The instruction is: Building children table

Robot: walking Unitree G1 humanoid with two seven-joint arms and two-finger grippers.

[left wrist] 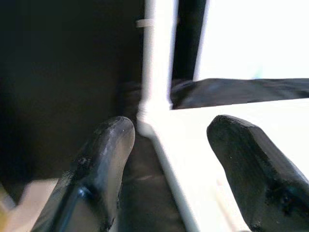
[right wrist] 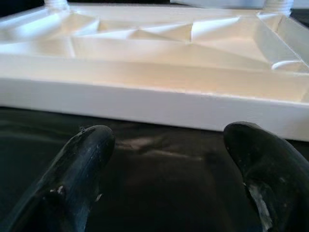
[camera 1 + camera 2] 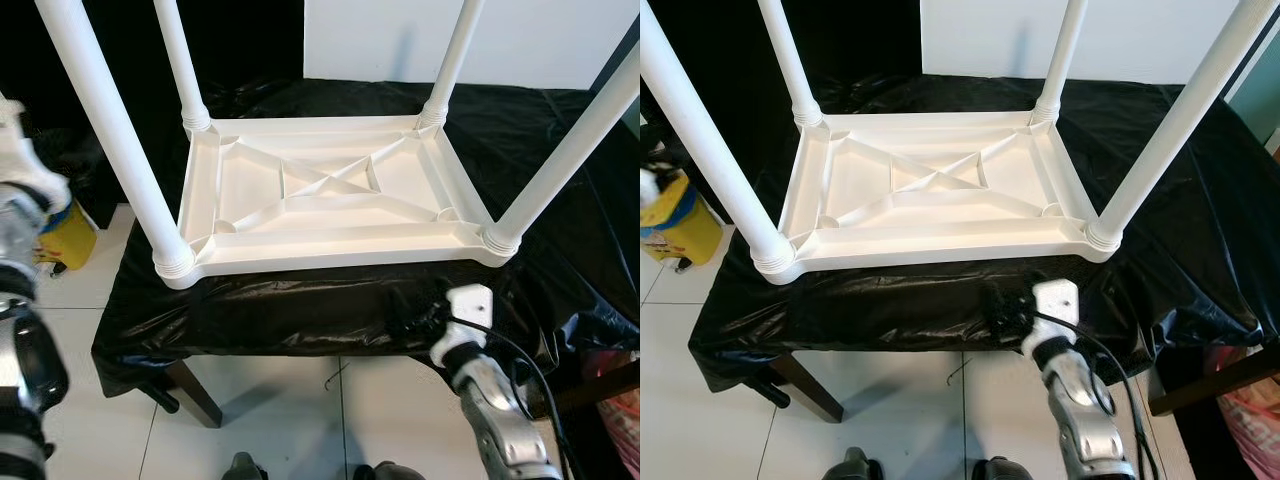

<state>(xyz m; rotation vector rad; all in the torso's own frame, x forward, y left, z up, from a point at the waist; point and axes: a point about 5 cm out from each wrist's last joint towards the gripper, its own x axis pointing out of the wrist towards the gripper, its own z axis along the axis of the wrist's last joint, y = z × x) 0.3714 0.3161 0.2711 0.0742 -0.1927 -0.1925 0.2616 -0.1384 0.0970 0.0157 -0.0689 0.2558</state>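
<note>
A white tiled floor [image 3: 290, 400] and a pale wall back a wooden desk [image 3: 195, 390] draped in crinkled black plastic sheet [image 3: 330, 310].

Beyond the desk's left edge a yellow bin [image 3: 678, 222] stands on the floor; whether anything is in it cannot be told.

The left gripper [image 1: 169, 169] is raised off the desk's left side, its two black fingers spread apart and holding nothing, looking along the short left rim of the tabletop toward a corner leg.

The children table [image 3: 330, 190] lies upside down on the sheet, its near long rim just inside the desk's front edge. Its ribbed underside forms a shallow tray with nothing lying in it. Four white legs [image 3: 110, 130] stand in the four corner sockets, all upright.

With every leg in place, the step in hand looks like checking the fit or preparing to turn the table over. To do that well, each gripper should take a leg low down, near its ringed collar, and press or twist straight along the leg; a push high up could lever the socket or slide the table on the slick sheet.

The right gripper [image 2: 174, 169] hangs at the desk's front edge near the front right leg [image 3: 570, 140], fingers parted and empty, aimed at the near rim.
</note>
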